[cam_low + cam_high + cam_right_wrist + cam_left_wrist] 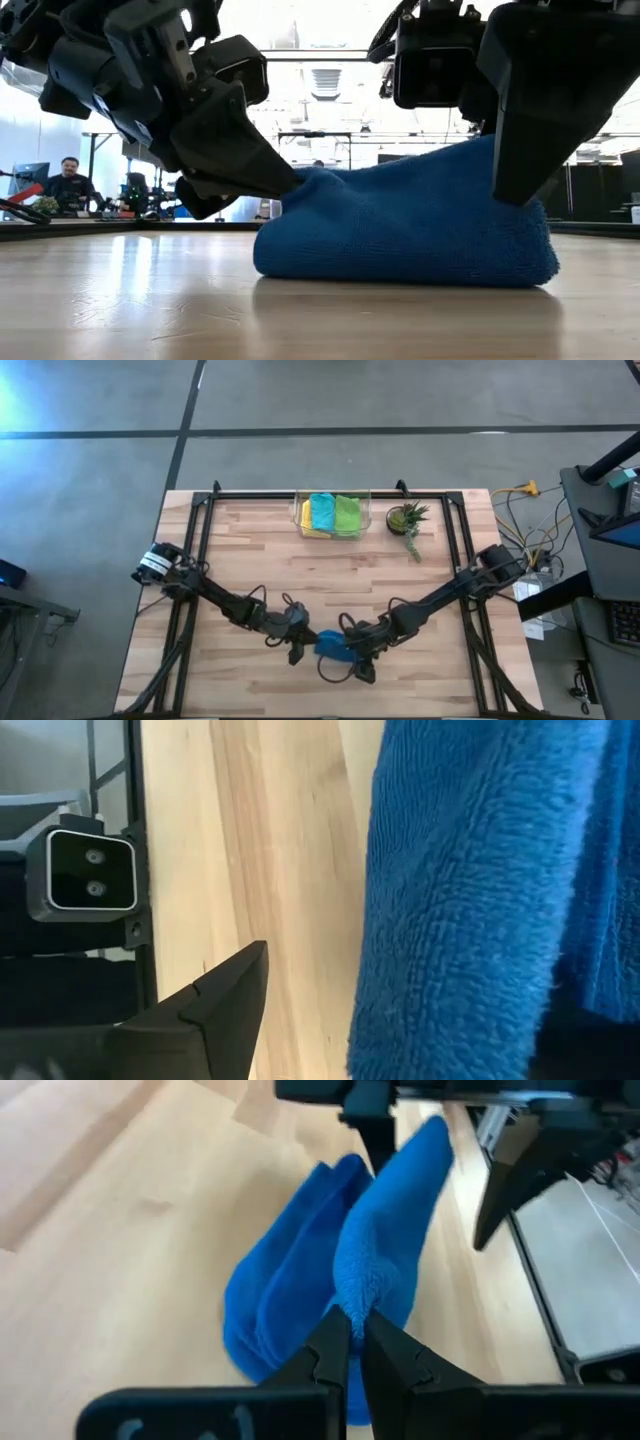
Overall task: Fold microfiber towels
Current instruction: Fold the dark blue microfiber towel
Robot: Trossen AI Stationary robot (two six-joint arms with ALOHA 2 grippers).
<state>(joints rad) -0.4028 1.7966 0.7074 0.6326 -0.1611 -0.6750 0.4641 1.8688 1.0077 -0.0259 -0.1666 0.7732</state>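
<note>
Butcher-block table from above: both arms meet over the blue towel near the front edge. Level with the tabletop, it lies bunched. Left gripper pinches a corner, presumably to steady the fold; right gripper straddles it, jaws wide.

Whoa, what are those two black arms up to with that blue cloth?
They are working a blue towel near the front edge of the wooden table. The left gripper has its jaws shut on one edge of it. The right gripper is at the towel's other side with jaws apart. Three more towels, yellow, teal and green, sit in a clear bin at the back, beside a small potted plant.
</note>
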